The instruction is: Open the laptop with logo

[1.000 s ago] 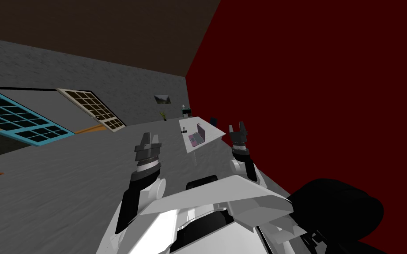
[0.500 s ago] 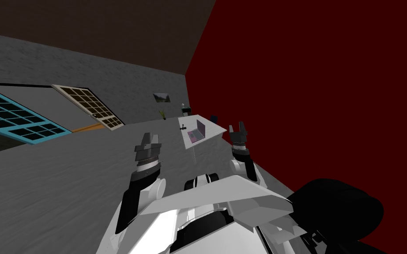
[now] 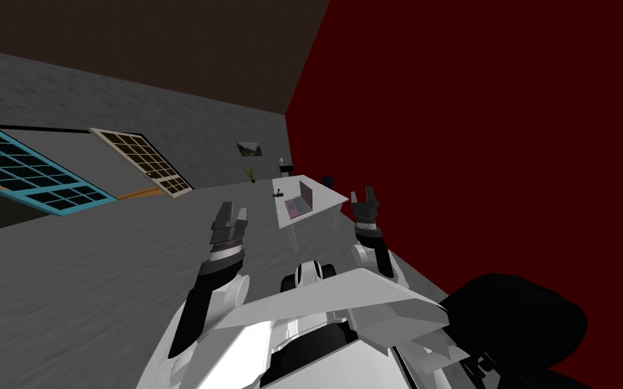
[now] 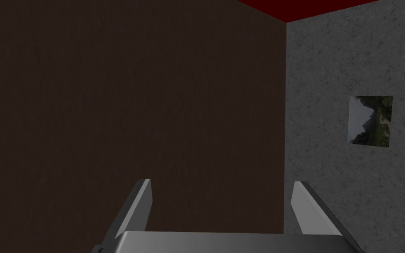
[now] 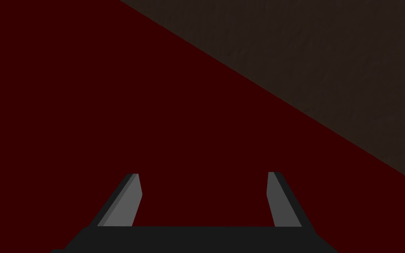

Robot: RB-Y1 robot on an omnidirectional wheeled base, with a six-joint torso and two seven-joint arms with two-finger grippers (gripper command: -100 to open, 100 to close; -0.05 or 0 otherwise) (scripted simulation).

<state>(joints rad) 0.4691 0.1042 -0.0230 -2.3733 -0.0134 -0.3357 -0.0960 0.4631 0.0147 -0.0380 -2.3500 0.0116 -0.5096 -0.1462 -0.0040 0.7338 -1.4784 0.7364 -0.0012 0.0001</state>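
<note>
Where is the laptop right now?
In the head view, the pink and purple laptop sits on the white table far ahead, beside a small dark object, near the dark red wall.

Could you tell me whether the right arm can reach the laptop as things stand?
Probably not yet: the laptop sits far off on the white table, beyond the open right end effector.

White and grey two-armed body with dark joints.
Behind the left gripper [image 3: 230, 215] sit a dark box [image 3: 226, 236], what look like ribbed grey rings and a white band, then a black forearm [image 3: 192, 317] beside a white elbow [image 3: 236, 289]. Its fingers [image 4: 141, 206] are thin, light grey blades; the right forearm [image 3: 381, 255] is likewise dark.
</note>
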